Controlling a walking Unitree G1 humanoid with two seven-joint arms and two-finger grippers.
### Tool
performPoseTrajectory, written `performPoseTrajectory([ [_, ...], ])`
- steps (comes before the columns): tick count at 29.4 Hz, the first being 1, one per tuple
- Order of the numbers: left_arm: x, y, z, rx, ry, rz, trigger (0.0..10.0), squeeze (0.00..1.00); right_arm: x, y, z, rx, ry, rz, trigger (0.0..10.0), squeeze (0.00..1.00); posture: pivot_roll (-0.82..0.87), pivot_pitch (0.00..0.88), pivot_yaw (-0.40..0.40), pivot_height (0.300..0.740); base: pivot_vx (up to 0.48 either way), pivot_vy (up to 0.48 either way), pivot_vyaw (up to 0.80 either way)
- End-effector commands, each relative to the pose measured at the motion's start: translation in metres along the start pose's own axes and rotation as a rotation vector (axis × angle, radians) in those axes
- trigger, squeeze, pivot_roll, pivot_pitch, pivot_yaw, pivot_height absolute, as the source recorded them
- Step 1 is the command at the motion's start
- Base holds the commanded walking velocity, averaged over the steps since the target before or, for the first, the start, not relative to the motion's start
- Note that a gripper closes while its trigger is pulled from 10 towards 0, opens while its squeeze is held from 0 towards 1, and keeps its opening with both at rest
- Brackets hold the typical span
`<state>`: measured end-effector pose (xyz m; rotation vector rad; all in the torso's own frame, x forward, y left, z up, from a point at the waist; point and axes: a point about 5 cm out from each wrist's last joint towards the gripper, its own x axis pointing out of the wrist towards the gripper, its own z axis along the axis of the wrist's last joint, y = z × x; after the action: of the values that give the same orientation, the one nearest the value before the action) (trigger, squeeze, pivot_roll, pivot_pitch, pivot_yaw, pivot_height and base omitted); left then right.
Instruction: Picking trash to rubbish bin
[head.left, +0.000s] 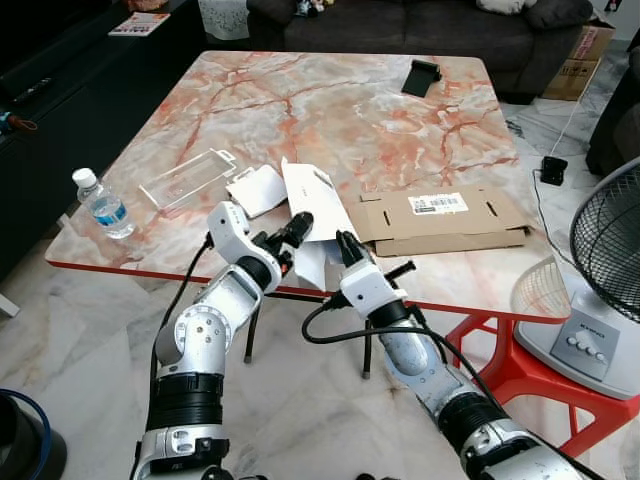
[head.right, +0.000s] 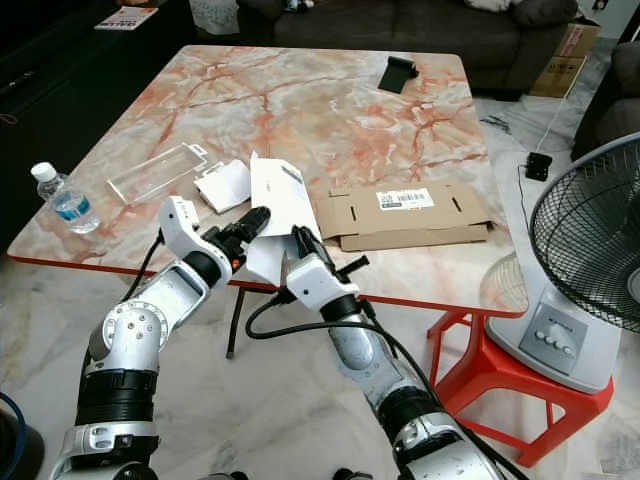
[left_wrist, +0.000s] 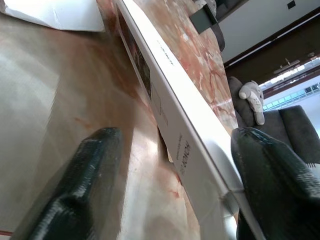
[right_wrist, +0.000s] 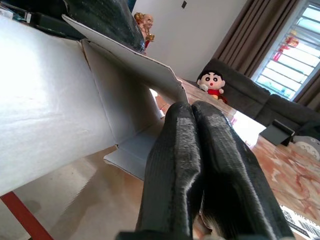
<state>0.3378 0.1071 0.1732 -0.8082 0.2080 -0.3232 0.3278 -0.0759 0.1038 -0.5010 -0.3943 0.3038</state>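
Both grippers worked at the marble table's (head.left: 400, 110) near edge. Left gripper (head.left: 296, 228) had its fingers spread wide around the open white box (head.left: 312, 205), which overhung the edge; right gripper (head.left: 346, 246) pressed beside it, fingers closed together. Nothing looked binned yet: brown cardboard (head.left: 440, 215), clear tray (head.left: 185, 180) and water bottle (head.left: 103, 205) remained. Right wrist view alone revealed the box's underside flap (right_wrist: 130, 150).
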Motion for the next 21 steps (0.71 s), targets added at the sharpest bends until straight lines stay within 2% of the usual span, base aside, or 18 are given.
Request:
performPoseTrajectory([
  [1,0.001,0.004,0.000,0.002,0.005,0.028,0.0,0.00,0.002,0.001,0.007,0.014,-0.045,-0.011,10.0,0.00,0.11,0.124,0.033,0.740,0.000,0.000,0.00],
  [17,0.002,0.002,-0.005,-0.016,0.019,0.019,0.0,0.00,-0.001,0.014,0.012,0.038,-0.071,0.057,10.0,0.00,0.11,0.122,0.035,0.740,0.000,0.000,0.00],
  [18,0.002,0.002,-0.004,-0.017,0.017,0.019,0.0,0.00,-0.001,0.015,0.012,0.044,-0.073,0.063,10.0,1.00,0.11,0.122,0.035,0.740,0.000,0.000,0.00],
  [21,0.002,0.003,-0.004,-0.017,0.013,0.021,0.0,0.00,-0.001,0.016,0.013,0.048,-0.076,0.070,10.0,1.00,0.11,0.122,0.034,0.740,0.000,0.000,0.00],
])
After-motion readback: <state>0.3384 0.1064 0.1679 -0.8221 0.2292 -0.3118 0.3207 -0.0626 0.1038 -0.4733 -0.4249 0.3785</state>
